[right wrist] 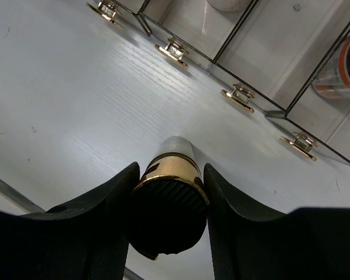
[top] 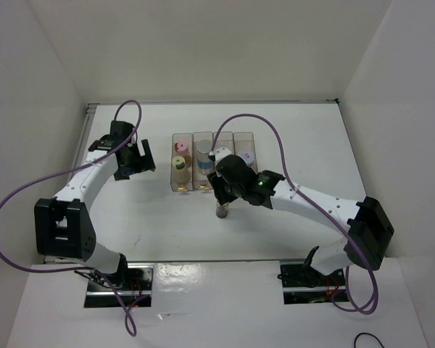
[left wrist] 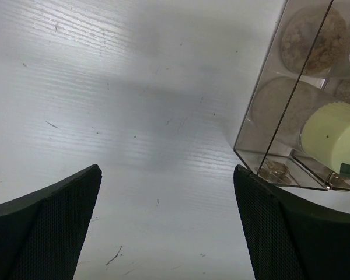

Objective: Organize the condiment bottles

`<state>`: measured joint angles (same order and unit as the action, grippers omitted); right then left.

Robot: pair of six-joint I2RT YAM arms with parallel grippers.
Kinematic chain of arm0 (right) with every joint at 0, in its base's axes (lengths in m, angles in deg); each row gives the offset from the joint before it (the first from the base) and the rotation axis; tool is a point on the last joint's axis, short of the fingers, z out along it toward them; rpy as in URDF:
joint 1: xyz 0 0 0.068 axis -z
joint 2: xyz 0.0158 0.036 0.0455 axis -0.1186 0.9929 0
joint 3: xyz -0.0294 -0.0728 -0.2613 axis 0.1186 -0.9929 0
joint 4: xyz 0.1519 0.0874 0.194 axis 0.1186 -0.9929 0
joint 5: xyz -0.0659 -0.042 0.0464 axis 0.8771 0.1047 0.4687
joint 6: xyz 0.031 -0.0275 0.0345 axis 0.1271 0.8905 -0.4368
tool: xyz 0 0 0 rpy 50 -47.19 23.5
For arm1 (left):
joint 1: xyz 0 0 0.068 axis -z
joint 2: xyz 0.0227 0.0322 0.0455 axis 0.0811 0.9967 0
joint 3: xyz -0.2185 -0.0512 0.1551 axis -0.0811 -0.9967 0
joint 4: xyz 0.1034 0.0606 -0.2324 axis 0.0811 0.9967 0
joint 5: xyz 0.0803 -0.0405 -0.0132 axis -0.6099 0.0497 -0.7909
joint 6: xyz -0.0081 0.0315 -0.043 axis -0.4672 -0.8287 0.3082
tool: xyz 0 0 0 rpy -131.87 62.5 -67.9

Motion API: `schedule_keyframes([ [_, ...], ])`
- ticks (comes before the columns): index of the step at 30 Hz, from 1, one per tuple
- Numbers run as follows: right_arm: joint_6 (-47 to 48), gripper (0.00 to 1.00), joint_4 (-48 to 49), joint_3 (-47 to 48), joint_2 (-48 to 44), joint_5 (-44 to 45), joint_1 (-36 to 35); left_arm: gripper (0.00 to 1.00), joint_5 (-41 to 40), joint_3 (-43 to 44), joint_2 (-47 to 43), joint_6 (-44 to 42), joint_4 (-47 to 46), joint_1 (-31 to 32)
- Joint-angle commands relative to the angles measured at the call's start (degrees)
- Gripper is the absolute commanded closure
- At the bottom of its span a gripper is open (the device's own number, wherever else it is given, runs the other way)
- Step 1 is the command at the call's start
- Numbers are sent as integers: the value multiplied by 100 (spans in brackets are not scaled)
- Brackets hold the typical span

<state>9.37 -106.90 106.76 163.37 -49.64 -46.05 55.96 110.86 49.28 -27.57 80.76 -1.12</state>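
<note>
A silver-grey bottle with a black-gold top (right wrist: 170,201) stands upright on the table just in front of the clear bins (top: 241,136). My right gripper (right wrist: 170,169) is shut on its cap, a finger pressed on each side; from above the bottle (top: 222,211) shows below the right gripper (top: 222,194). In the left bin sit a pink-capped jar (top: 180,148) and a yellow-green-capped jar (top: 179,162). A pale blue-white jar (top: 204,149) fills the second bin, and a lavender-capped jar (top: 246,156) sits in the far right bin. My left gripper (top: 139,159) hangs open left of the bins, nothing between its fingers (left wrist: 58,221).
The four bins stand side by side mid-table, small gold handles (right wrist: 238,96) facing the arms. The left wrist view shows the left bin's corner (left wrist: 262,116) close to the right finger, with the yellow-green cap (left wrist: 332,137) inside. White walls enclose the table on three sides.
</note>
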Motion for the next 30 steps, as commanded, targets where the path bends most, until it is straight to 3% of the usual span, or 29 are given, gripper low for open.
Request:
schedule_keyframes([
  [1, 7, 81, 18, 352, -21, 35, -14, 0, -34, 142, -204, 40, 52, -37],
  [5, 7, 90, -423, 895, -284, 131, -14, 0, -34, 142, -257, 40, 52, -37],
  [12, 331, 90, -766, 1644, -663, 887, 196, 0, 19, 89, -310, 40, 52, -37],
  [20, 630, 93, -407, 2049, -92, 1353, 769, 0, 19, 36, -555, 40, 157, -89],
  [30, 745, 93, 236, 2101, 426, 905, 1278, 0, 72, -69, -670, 40, 157, -89],
])
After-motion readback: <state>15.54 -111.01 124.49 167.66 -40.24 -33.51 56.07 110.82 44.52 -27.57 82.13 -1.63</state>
